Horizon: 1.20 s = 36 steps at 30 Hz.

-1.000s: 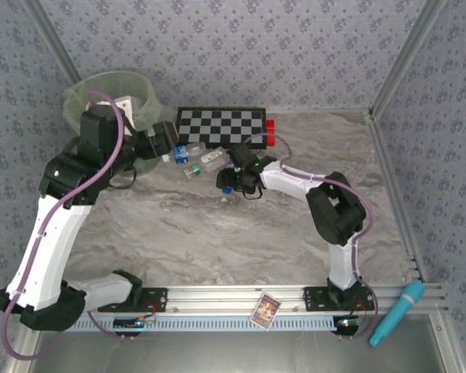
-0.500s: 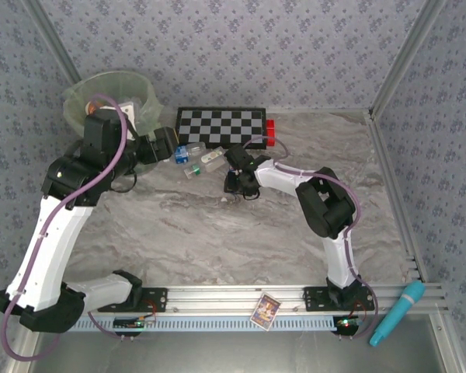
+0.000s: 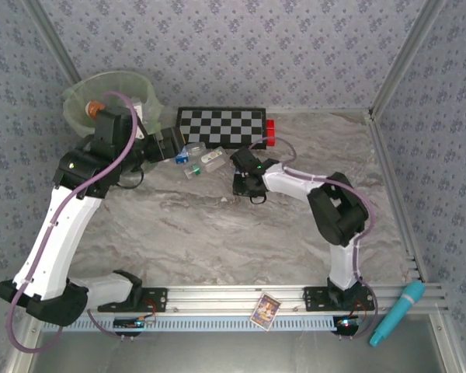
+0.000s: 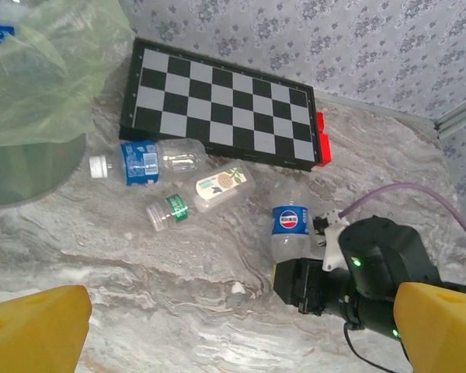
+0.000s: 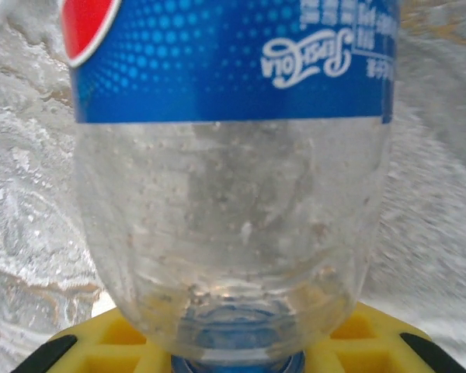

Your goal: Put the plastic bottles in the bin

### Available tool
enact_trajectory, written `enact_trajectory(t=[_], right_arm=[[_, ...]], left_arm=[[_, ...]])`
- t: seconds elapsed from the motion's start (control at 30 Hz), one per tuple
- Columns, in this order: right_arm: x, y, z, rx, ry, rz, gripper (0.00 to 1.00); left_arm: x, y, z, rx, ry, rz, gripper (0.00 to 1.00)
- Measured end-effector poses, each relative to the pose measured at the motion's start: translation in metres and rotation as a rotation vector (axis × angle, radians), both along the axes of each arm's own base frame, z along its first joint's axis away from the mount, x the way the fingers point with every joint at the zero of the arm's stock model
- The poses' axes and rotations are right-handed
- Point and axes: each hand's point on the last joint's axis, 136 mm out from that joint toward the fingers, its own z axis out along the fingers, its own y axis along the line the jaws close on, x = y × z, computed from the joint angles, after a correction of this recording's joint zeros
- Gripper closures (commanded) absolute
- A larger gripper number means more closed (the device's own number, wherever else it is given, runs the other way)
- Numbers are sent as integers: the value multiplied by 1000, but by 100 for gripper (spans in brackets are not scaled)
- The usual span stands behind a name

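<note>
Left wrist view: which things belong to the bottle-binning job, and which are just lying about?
Job: bin; blue-label bottle; green-label bottle; Pepsi bottle.
Lying about: checkerboard; red block at its right edge.

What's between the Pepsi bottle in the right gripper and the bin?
A blue-label bottle and a pale-label bottle lie on the table between the Pepsi bottle and the bin, and the open left gripper hangs above them. Lifting over looks safer.
</note>
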Motion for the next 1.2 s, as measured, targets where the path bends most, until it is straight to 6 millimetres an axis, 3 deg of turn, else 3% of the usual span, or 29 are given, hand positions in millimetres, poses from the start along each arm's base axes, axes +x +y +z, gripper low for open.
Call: enact_trajectory(t=[0.13, 0.3, 0.5, 0.7, 0.87, 1.2], right_arm=[[-9, -6, 41, 40, -99, 16, 76], [-19, -8, 110, 111, -269, 80, 76], [-36, 0, 170, 150, -430, 195, 76], [-54, 20, 190, 154, -491, 313, 76], [-69, 37, 200, 152, -521, 396, 76], [-79, 53, 207, 144, -542, 473, 76]], left_arm=[[10, -3, -17, -73, 55, 13, 4], [28, -22, -36, -184, 125, -21, 12], [46, -58, -33, -340, 153, -133, 18], [51, -91, -28, -442, 164, -262, 18], [46, -115, -39, -445, 210, -339, 18], [41, -123, -43, -420, 213, -391, 22]])
